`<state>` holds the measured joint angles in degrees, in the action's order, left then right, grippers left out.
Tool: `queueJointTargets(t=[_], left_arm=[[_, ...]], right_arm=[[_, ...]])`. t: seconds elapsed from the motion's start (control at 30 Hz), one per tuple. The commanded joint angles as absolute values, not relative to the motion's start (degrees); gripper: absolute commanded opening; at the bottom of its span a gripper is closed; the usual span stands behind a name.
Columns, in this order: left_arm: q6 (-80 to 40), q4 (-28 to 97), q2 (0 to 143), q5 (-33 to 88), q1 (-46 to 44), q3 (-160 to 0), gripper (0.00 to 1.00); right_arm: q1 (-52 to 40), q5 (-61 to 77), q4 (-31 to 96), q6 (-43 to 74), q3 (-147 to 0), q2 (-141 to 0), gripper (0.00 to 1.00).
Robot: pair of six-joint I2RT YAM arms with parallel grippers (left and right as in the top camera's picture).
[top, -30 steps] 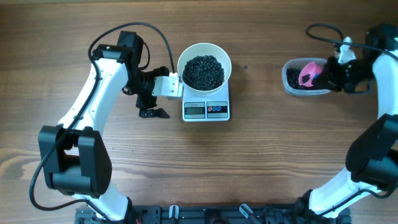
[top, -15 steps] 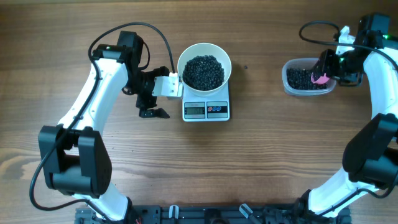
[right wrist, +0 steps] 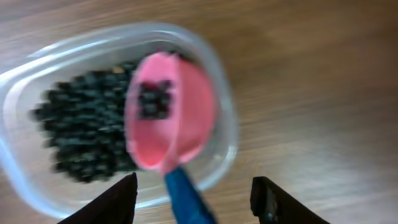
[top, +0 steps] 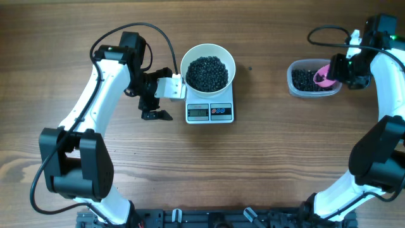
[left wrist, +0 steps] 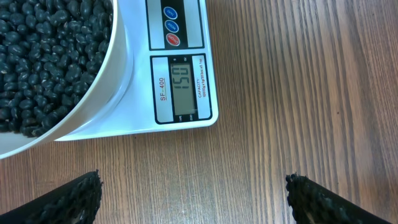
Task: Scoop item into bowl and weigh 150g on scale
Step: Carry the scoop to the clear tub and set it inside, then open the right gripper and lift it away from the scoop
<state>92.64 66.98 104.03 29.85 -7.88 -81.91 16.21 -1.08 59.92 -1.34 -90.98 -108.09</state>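
Stretching under scale [top: 210, 112], bowl [top: 208, 49] and seemingly plastic tub [top: 291, 79], brown wood-grain tabletop [top: 272, 158].

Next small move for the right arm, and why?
Probably lift the right gripper clear of the tub: its jaws stand open, the pink scoop rests in the tub, and the scale reads 150 under the bowl.

Brown wooden table [top: 253, 158] — visible grain (evenly lit) throughout.
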Motion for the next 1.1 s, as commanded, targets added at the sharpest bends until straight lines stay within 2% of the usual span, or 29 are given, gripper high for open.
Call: queueJointTargets(t=[0.0, 0.07, 0.17, 0.27, 0.4, 0.47, 1.07], left_arm=[[92.53, 67.0, 104.05, 29.91, -8.05, -81.58, 1.0], [92.53, 67.0, 104.05, 29.91, -8.03, -81.58, 1.0], [92.53, 67.0, 104.05, 29.91, -8.05, -81.58, 1.0], [92.53, 67.0, 104.05, 29.91, -8.05, -81.58, 1.0], [92.53, 67.0, 104.05, 29.91, -8.03, -81.58, 1.0], [92.53, 67.0, 104.05, 29.93, -8.03, -81.58, 1.0], [92.53, 67.0, 104.05, 29.93, -8.05, -81.58, 1.0]], right_arm=[[16.23, -9.47, 58.5, -1.5, -91.81, -106.5, 0.64], [16.4, -9.58, 57.28, -1.5, -91.81, -106.5, 0.69], [16.78, -12.38, 55.7, -1.5, -91.81, -106.5, 0.86], [17.34, -11.05, 51.03, -2.74, -91.79, -106.5, 0.9], [17.32, 9.63, 42.83, -8.08, -91.79, -106.5, 0.92], [17.32, 17.78, 39.68, -8.16, -91.79, -106.5, 0.99], [17.21, 19.79, 39.05, -5.85, -91.79, -106.5, 1.0]])
